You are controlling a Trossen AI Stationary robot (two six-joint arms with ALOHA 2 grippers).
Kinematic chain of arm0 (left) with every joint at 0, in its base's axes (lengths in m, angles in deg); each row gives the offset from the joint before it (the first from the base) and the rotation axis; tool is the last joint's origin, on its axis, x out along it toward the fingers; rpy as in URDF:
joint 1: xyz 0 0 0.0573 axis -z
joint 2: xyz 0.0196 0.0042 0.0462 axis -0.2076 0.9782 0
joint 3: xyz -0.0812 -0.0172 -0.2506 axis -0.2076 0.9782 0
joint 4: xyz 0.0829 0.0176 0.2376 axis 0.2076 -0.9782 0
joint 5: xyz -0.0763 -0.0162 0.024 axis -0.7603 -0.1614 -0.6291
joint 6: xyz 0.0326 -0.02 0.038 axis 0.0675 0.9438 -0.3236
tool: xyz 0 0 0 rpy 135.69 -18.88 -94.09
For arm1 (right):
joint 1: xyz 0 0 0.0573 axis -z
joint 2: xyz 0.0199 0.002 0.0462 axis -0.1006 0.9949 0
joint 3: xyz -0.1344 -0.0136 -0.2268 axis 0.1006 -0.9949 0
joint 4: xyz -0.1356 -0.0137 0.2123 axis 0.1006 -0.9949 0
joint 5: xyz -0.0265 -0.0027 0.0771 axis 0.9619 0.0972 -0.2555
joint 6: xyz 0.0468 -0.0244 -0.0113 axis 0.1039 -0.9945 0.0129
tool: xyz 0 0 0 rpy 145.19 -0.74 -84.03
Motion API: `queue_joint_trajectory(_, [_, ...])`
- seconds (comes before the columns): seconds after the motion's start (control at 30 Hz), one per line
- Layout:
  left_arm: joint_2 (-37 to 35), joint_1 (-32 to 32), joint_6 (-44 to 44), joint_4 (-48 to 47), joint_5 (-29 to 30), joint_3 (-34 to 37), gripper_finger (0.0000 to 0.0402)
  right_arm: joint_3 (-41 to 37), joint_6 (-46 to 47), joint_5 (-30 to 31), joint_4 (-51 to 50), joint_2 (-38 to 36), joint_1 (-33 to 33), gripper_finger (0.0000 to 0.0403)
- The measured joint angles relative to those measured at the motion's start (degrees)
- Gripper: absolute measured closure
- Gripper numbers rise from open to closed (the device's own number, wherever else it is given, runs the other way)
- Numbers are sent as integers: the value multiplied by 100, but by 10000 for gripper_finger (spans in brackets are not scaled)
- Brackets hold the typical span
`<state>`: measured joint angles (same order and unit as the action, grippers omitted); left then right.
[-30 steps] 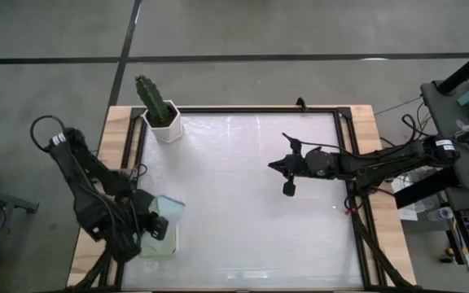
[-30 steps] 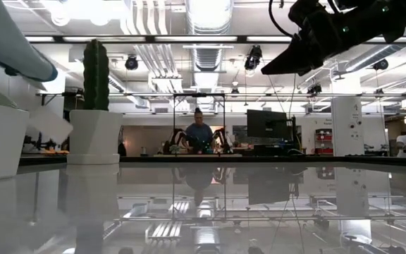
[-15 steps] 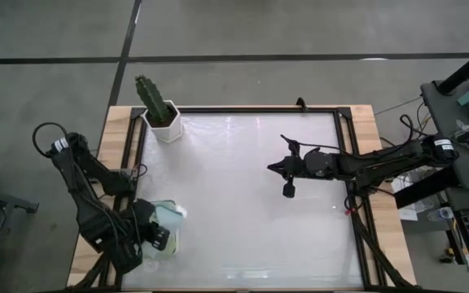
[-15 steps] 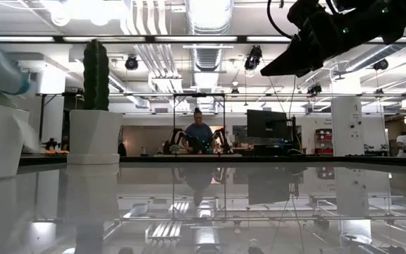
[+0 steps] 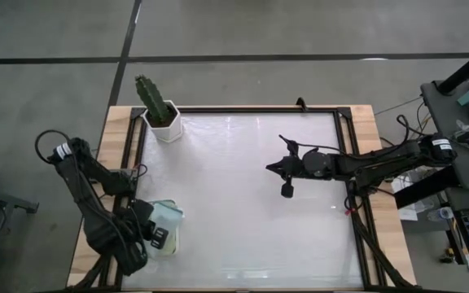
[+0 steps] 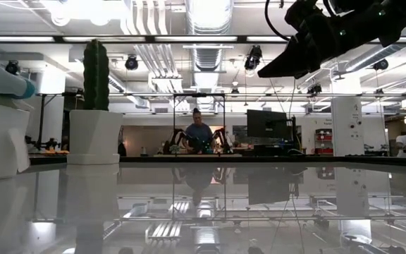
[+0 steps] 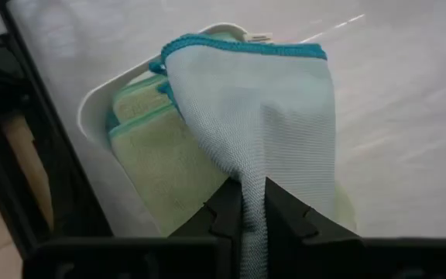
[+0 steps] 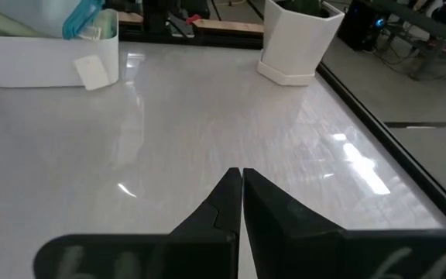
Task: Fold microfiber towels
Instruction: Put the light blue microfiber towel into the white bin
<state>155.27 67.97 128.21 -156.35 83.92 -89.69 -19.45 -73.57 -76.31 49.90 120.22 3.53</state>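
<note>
left gripper clenched on the pale blue towel, lower left of the high view, over the white tray holding a green towel | cactus pot upper left | right gripper pinched shut, holding nothing, right of centre
</note>
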Motion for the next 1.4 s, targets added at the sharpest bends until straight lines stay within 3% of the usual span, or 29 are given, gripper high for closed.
queue_joint_trajectory(0.17, [55, 0, -103, -12, -72, 0, 363, 0, -1, 0, 1, 0, 0, 394])
queue_joint_trajectory(0.47, [55, 0, -339, -318, -447, 74, 244, 0, -101, 2, 59, 0, 0, 394])
queue_joint_trajectory(0.63, [55, 0, -854, -519, -565, 74, 206, 0, -303, 7, 163, 0, 0, 394])
queue_joint_trajectory(0.77, [46, -55, -1231, -400, -390, 72, 201, 0, -446, 9, 267, -2, 0, 394])
queue_joint_trajectory(0.97, [184, -508, -1909, 873, 1288, 87, 212, 0, -492, 9, 260, -2, 0, 394])
queue_joint_trajectory(1.03, [378, -835, -2227, 1118, 1123, 79, 219, 0, -463, 9, 261, -2, 0, 394])
queue_joint_trajectory(1.2, [1019, -1549, -2868, 1128, -13, -47, 232, 0, -457, 9, 258, -2, 0, 394])
queue_joint_trajectory(1.4, [1382, -1779, -3204, 936, -217, -225, 233, 0, -499, 9, 254, -2, 0, 394])
